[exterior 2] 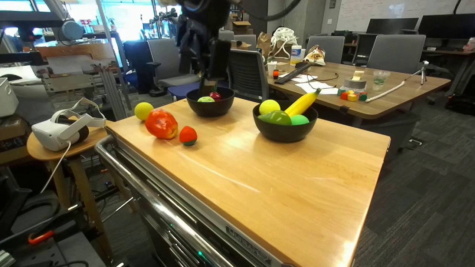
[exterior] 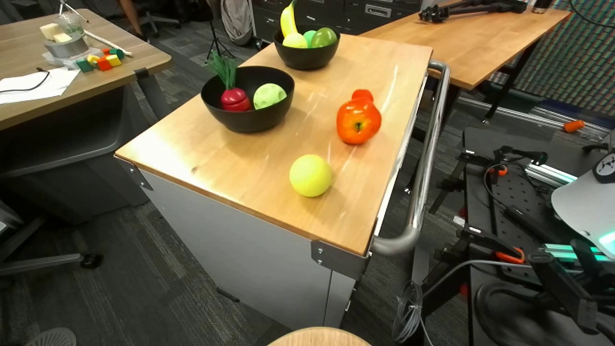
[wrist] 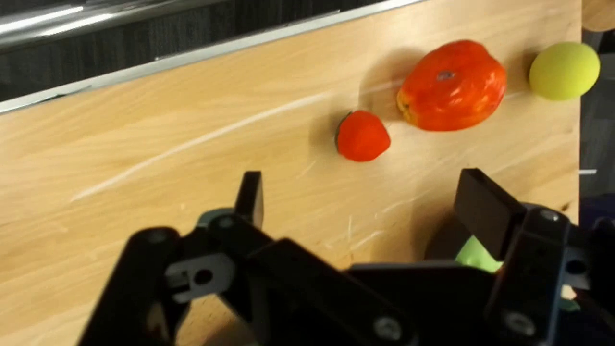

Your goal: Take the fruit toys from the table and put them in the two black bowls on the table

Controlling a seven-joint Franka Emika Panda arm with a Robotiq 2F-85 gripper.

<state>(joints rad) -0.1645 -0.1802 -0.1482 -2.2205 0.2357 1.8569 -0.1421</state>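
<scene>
The black, metal-linked gripper [wrist: 362, 194] has its jaws spread wide, the pale wooden table [wrist: 192, 168] showing between them in the wrist view. A red strawberry-shaped toy [wrist: 362, 137] lies on the table at twelve o'clock from that gap, apart from both jaws. At its two o'clock is a lumpy, shiny red-orange fruit toy [wrist: 454, 86]; nearly at three o'clock from that sits a smooth yellow ball-shaped toy [wrist: 564, 71].

In an exterior view the lumpy fruit toy [exterior: 358, 120] partly hides the strawberry-shaped toy [exterior: 362, 93], at its twelve o'clock. In an exterior view the strawberry-shaped toy [exterior 2: 188, 134] stands fully visible at four o'clock from the lumpy one, a dark-green base showing.

A round black bowl [exterior: 250, 121] holds a shiny red radish toy [exterior: 234, 100] with a tall green tuft, and a pale-green dimpled round toy [exterior: 269, 96]. The wrist view gives part of the pale-green toy, partly covered by one jaw, between four and five o'clock from the strawberry-shaped toy. In an exterior view the gripper hangs at twelve o'clock from this bowl [exterior 2: 209, 109], overlapping its rim; whether they touch, I cannot tell.

In both exterior views another round black bowl [exterior: 307, 60] holds a curved yellow banana toy [exterior: 288, 21], a round yellow toy [exterior: 294, 41], a round green toy [exterior: 309, 36] and a dark-green oval toy [exterior: 324, 37].
</scene>
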